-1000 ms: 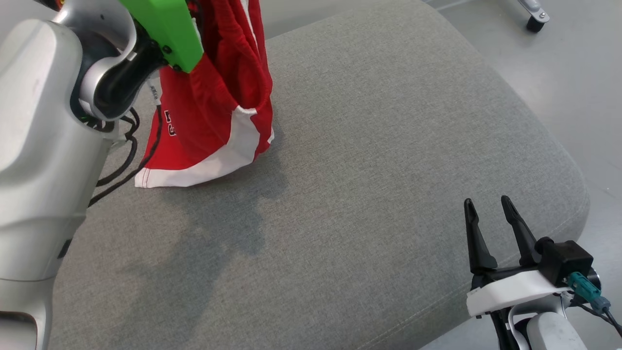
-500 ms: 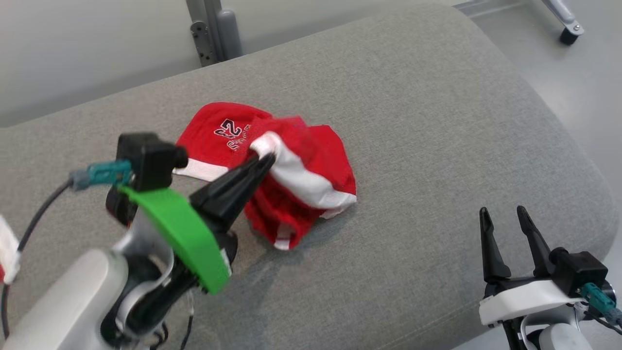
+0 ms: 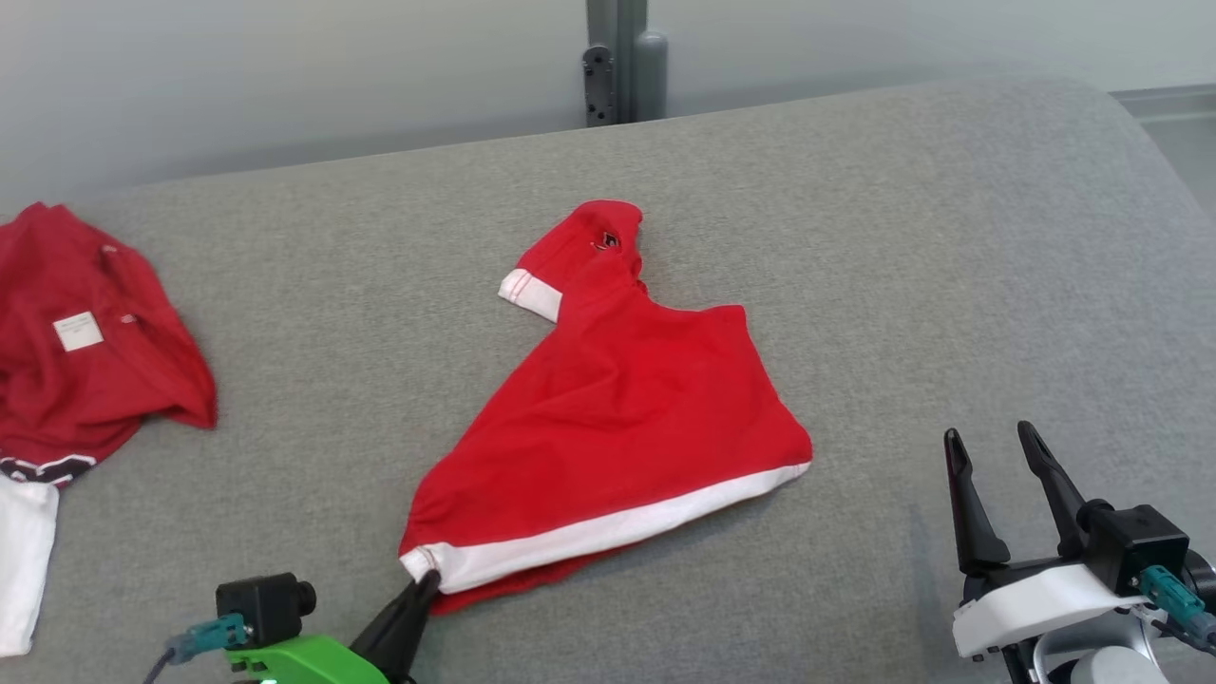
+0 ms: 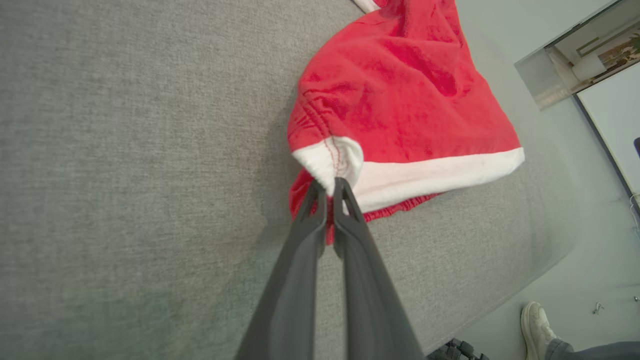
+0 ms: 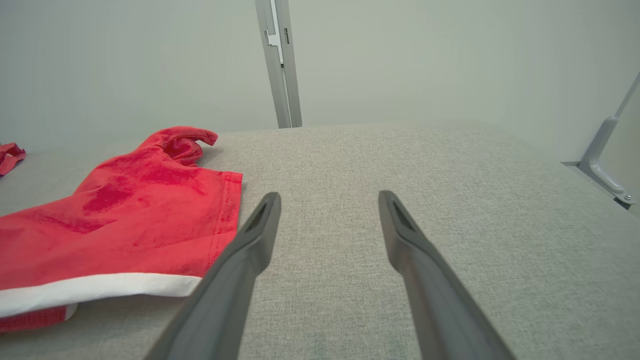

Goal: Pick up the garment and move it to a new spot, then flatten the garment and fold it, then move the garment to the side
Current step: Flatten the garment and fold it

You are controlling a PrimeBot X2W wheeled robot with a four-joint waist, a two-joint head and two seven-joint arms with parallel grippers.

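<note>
Pins the garment (image 3: 617,408) by its white-banded corner at 7 o'clock, with the left gripper (image 4: 330,186) clamped shut on a pinch of hem. Lies otherwise mid-cushion (image 3: 902,237), fanned out from that corner toward 1 o'clock, with one white-cuffed end curled up at 12. Looks set down at its new spot, with flattening as the step in hand. Grips low and at a corner, probably so as to drag slack out with a pull toward 7 o'clock. Shows wrinkles near the pinch and a red layer tucked under the white band, so not flat yet. Waits at 4 o'clock with the right gripper (image 3: 990,435), jaws spread wide and holding nothing, tips aimed at 12 and clear of the cloth's 3 o'clock corner. Seems parked there to take that corner and stretch against the left. Leaves a second red heap (image 3: 85,370) at 9 o'clock, well apart, likely no part of this job. Catches a shoe (image 4: 537,320) beyond the cushion edge in the left wrist view.
</note>
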